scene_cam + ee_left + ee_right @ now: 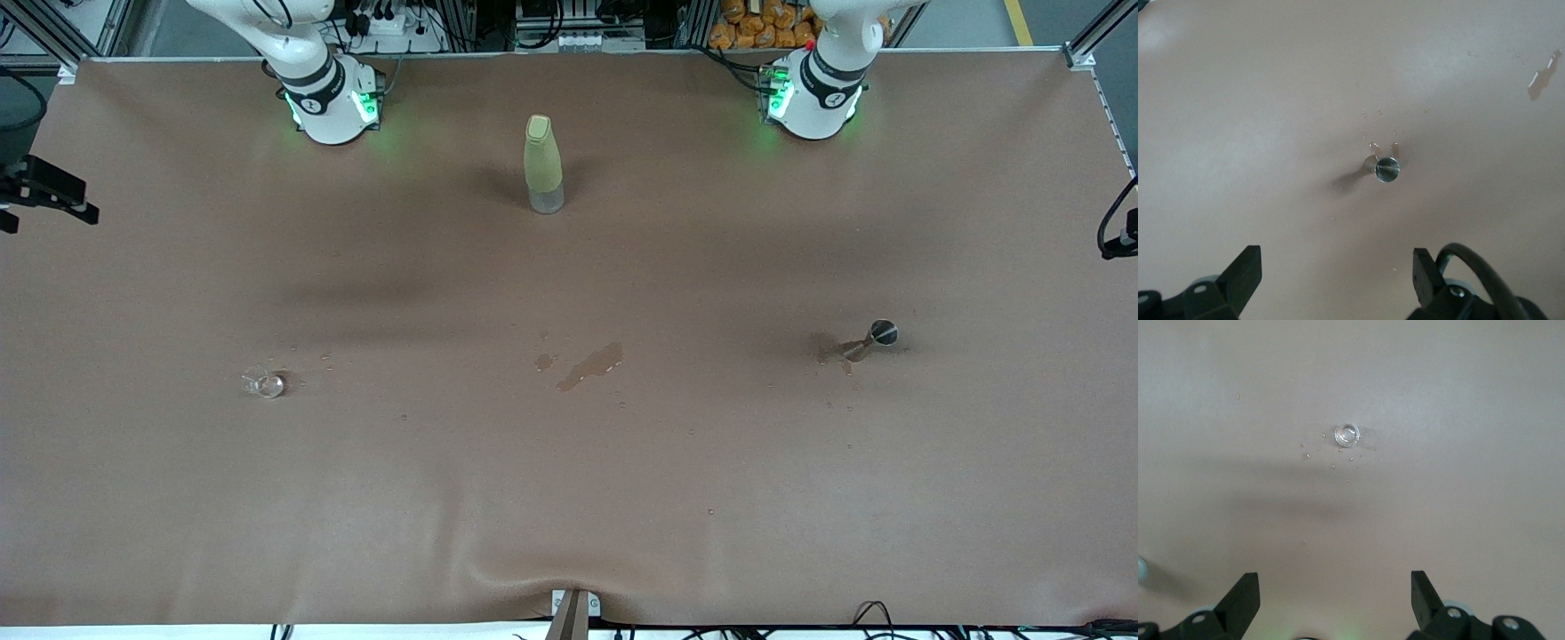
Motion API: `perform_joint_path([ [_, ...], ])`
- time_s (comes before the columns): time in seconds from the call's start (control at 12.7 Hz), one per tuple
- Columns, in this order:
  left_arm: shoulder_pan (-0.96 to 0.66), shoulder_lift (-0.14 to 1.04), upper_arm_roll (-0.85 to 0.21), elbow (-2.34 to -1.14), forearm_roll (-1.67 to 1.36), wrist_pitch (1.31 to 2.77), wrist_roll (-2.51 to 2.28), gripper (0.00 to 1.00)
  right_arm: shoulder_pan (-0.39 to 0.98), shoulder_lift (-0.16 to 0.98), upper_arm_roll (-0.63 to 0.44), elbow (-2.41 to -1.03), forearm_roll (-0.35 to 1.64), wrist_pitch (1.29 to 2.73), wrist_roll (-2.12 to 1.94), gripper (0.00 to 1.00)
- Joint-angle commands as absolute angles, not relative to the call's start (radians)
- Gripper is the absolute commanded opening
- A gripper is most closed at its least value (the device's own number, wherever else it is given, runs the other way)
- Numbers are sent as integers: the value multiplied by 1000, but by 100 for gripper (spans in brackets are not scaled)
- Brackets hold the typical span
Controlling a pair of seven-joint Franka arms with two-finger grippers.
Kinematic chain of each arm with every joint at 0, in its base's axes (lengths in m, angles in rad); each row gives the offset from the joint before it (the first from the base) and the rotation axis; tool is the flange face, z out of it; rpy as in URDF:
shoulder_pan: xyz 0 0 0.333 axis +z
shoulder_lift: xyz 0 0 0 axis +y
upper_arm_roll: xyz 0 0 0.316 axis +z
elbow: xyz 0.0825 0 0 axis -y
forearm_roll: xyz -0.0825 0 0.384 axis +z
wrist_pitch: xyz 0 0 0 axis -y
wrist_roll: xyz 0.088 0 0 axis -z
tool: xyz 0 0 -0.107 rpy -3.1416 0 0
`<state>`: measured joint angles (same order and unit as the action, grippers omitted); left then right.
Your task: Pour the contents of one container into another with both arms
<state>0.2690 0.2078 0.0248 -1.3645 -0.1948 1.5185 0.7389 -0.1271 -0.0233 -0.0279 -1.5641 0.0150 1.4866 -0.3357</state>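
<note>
1. Brown table cover (569, 498), wrinkled at the lower edge; wet patch (591, 364) at frame centre, bottle (543, 164) upper centre.
2. Cup (263, 382) lower left of the front view; stemmed glass (869, 340) at right, well apart, presumably one per arm.
3. Left gripper (1335, 280) spread wide, empty, high over the stemmed glass (1386, 168).
4. Right gripper (1335, 600) likewise released, over the cup (1347, 435). Nothing lifted yet.

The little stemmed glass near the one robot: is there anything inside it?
The stemmed glass stands upright on the brown table, apart from the squat clear cup. Seen from above by the open left gripper, its round mouth looks grey; whether it holds liquid cannot be told. Droplets lie beside it.
</note>
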Motion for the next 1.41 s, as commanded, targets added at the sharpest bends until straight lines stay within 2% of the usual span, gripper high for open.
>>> perform_joint_path([
  [0.0, 310, 245, 20, -1358, -285, 1546, 865, 100, -146, -8, -75, -1557, 2, 1491, -564, 100],
  [0.31, 400, 342, 20, -1361, -443, 1545, 1052, 100, -169, 15, -138, -1557, 3, 1515, -948, 100],
  [0.79, 486, 495, 18, -1371, -653, 1528, 1477, 100, -225, 61, -167, -1563, 12, 1652, -1642, 100],
  [0.94, 529, 587, 14, -1376, -788, 1503, 1604, 100, -241, 69, -167, -1565, 15, 1684, -1751, 100],
  [1.18, 517, 609, 9, -1387, -805, 1493, 1763, 100, -242, 78, -170, -1563, 15, 1697, -1792, 100],
  [1.34, 525, 627, -9, -1454, -830, 1491, 1917, 100, -242, 92, -170, -1563, 21, 1706, -1845, 100],
])
